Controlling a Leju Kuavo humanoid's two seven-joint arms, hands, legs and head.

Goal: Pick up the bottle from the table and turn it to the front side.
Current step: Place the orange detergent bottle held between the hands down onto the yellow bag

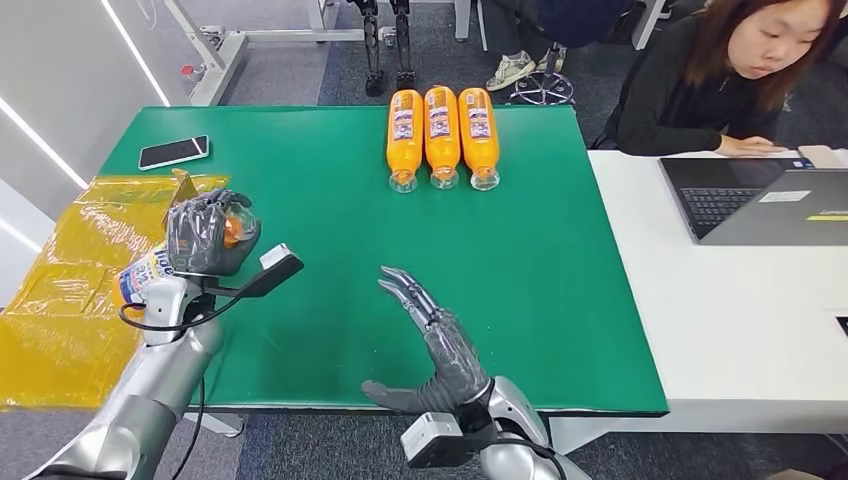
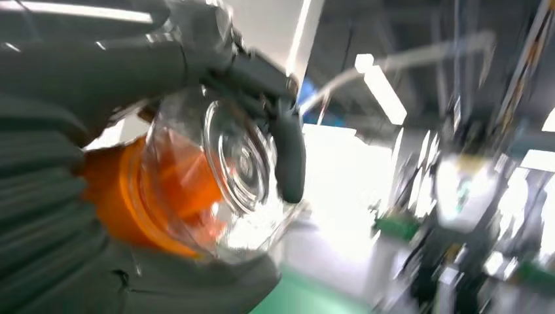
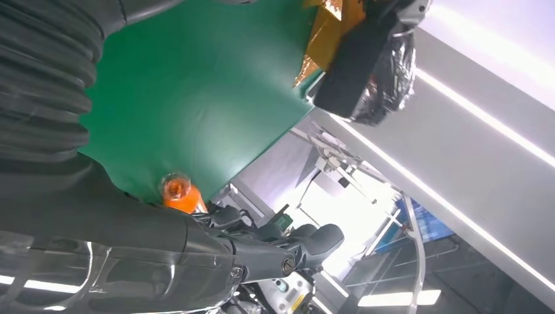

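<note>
Orange bottle (image 1: 150,268) clutched in left hand (image 1: 207,233) at nine o'clock; right hand (image 1: 440,350) spread, holding nothing. Could slip while turning.

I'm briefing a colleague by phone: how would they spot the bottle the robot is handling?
Start at the green table and go to its left edge, by the yellow plastic sheet. There the left hand grips an orange bottle above the table. The other three bottles lie side by side at the far edge.
</note>
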